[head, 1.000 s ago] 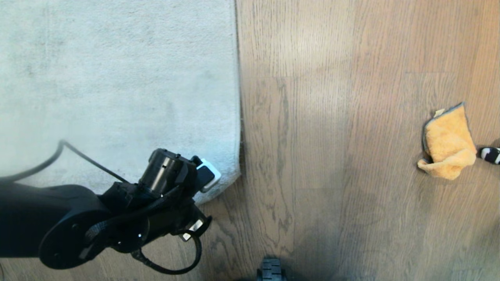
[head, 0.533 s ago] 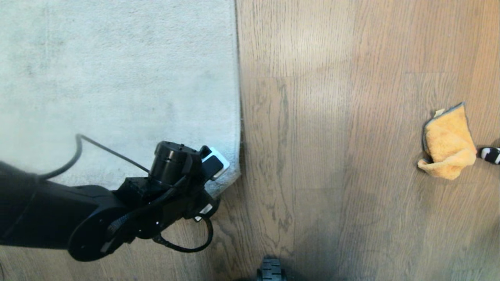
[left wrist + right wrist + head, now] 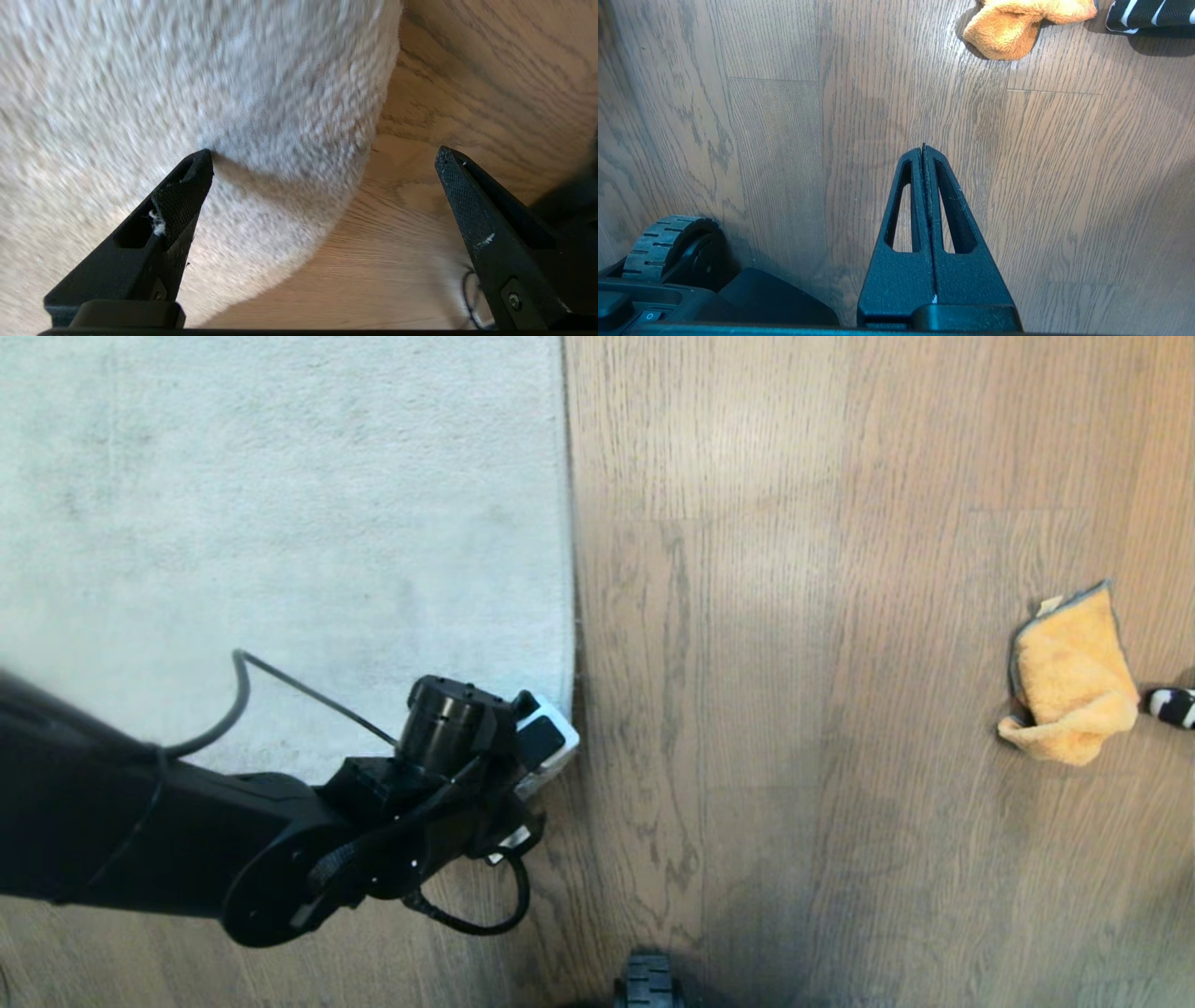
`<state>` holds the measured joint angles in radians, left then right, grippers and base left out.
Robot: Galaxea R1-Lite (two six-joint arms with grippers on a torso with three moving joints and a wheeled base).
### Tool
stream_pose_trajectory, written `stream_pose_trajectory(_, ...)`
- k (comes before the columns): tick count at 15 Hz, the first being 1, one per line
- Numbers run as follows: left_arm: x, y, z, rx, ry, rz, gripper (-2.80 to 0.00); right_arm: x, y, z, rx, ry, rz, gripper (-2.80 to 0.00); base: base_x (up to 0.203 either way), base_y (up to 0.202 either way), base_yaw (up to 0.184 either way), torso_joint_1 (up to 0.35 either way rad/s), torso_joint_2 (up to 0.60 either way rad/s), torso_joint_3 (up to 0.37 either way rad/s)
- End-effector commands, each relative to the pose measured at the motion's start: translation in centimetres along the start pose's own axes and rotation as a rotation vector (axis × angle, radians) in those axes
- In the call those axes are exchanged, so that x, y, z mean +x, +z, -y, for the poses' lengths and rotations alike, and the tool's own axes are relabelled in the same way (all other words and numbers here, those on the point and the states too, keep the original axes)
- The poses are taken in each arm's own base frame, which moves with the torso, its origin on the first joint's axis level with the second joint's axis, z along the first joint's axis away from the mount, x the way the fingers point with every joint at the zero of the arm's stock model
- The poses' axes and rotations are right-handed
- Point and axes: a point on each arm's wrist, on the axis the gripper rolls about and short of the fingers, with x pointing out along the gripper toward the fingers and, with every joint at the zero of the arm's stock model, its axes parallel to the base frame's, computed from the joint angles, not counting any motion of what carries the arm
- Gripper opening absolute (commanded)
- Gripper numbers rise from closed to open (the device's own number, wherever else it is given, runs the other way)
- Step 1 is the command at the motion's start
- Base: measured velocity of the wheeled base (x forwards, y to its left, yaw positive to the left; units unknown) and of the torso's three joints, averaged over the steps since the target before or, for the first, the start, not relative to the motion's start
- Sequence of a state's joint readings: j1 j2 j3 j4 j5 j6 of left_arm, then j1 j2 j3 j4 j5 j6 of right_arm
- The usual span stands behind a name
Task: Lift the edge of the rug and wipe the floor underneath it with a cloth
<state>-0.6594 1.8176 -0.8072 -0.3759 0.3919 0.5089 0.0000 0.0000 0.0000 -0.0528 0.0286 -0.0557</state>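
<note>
The left gripper (image 3: 322,156) is standing wide open over the rounded corner of the rug (image 3: 187,93). One of its fingers (image 3: 180,205) is hanging above the pile a little way in from the edge, and a few pale fibres are clinging to its pad; the other finger is hanging clear over the bare floor (image 3: 467,70), apart from the rug. The rug corner is lying between the two, nearer the finger that is above it, and it is lying flat on the boards.

In the head view the left gripper (image 3: 546,751) is sitting at the near right corner of the rug (image 3: 280,523), with the black arm reaching in from the left edge.

The right gripper (image 3: 923,154) is hanging above bare floor (image 3: 775,140) with its jaws pressed fully together and nothing between them. The orange cloth (image 3: 1017,23) is lying crumpled ahead of it, well apart from its tip, beside a black-and-white striped object (image 3: 1148,11).

In the head view the cloth (image 3: 1069,677) is lying on the floor (image 3: 794,616) far to the right, well apart from the rug.
</note>
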Motion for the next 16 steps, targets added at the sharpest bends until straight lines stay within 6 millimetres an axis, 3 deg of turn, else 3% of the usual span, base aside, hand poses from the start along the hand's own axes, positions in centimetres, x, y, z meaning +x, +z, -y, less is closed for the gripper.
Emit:
stream_pose_trajectory(1, 0.4, 0.1, 0.0, 0.032, 0.010, -0.007, 0.00, 0.0, 0.0, 0.0, -0.001, 0.000, 0.001, -2.80, 0.000, 0.000, 0.000, 0.000, 0.00, 0.000)
stream_pose_trajectory(11, 2.7, 1.2, 0.4, 0.137, 0.117, 0.106, 0.00, 0.0, 0.0, 0.0, -0.001, 0.000, 0.001, -2.80, 0.000, 0.000, 0.000, 0.000, 0.00, 0.000)
stream_pose_trajectory(16, 2.7, 1.5, 0.3, 0.159, 0.149, 0.141, 0.00, 0.0, 0.0, 0.0, -0.001, 0.000, 0.001, -2.80, 0.000, 0.000, 0.000, 0.000, 0.00, 0.000)
